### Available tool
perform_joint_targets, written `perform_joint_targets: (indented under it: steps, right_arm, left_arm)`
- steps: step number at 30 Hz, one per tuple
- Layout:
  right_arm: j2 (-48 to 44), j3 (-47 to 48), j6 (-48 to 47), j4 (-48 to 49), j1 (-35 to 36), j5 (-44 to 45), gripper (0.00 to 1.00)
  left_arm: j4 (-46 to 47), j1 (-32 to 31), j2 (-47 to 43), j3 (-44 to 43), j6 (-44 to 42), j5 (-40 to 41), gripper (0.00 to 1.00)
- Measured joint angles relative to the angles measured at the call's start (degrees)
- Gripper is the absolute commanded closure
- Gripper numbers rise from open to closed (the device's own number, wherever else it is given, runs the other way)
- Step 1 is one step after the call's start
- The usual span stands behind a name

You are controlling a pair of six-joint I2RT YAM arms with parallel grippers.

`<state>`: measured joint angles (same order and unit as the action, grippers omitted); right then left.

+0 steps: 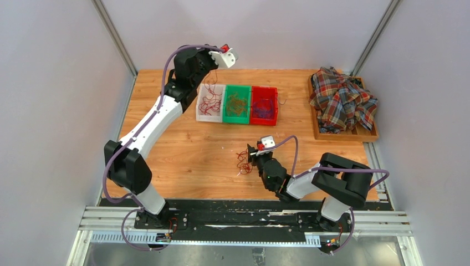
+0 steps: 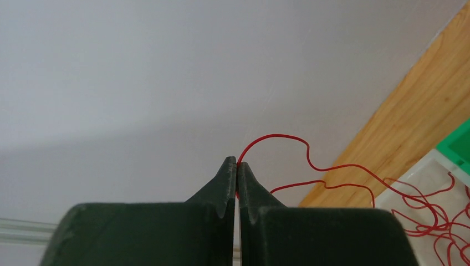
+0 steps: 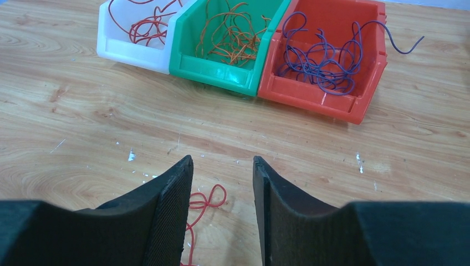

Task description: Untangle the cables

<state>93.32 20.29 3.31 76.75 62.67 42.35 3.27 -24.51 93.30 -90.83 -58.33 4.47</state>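
Observation:
My left gripper [image 1: 226, 57] [image 2: 237, 162] is raised high over the white bin [image 1: 203, 116], shut on a red cable [image 2: 310, 160]. That cable trails down into the bin, where more red cable lies [image 1: 210, 102]. A small tangle of red cables [image 1: 243, 163] [image 3: 213, 198] rests on the wooden table. My right gripper [image 1: 252, 157] [image 3: 221, 160] hovers just above it, open, with nothing between its fingers. Part of the tangle is hidden behind the left finger [image 3: 166, 210] in the right wrist view. Orange cables [image 3: 230, 33] fill the green bin [image 3: 221, 75], and purple cables [image 3: 321, 61] fill the red bin [image 3: 327, 102].
The three bins stand side by side at mid-table. At the back right, a wooden tray [image 1: 343, 136] holds a crumpled plaid shirt [image 1: 341, 100]. Pale walls enclose the table on the left, back and right.

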Motion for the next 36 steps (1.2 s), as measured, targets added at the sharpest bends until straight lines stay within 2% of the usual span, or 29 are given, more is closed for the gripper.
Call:
perform_joint_targets:
  steps: [9,18,27,36]
  right_arm:
    - [0.0,0.0,0.02,0.13,-0.02,0.35,0.57]
    - [0.0,0.0,0.04,0.11,-0.02,0.81,0.57]
    - [0.0,0.0,0.07,0.13,-0.04,0.81,0.57]
    - [0.0,-0.02,0.48,0.11,-0.83,0.87,0.58]
  left_arm:
    - [-0.15,2.21,0.39,0.85,0.26,1.2,1.0]
    - [-8.04,2.23,2.78,0.81,4.55,0.61,1.0]
    - [-13.7,2.08,8.44,-0.17,5.33,-0.24,1.0]
    - [-13.22,1.84,18.82,-7.26,10.4,-0.66,0.99]
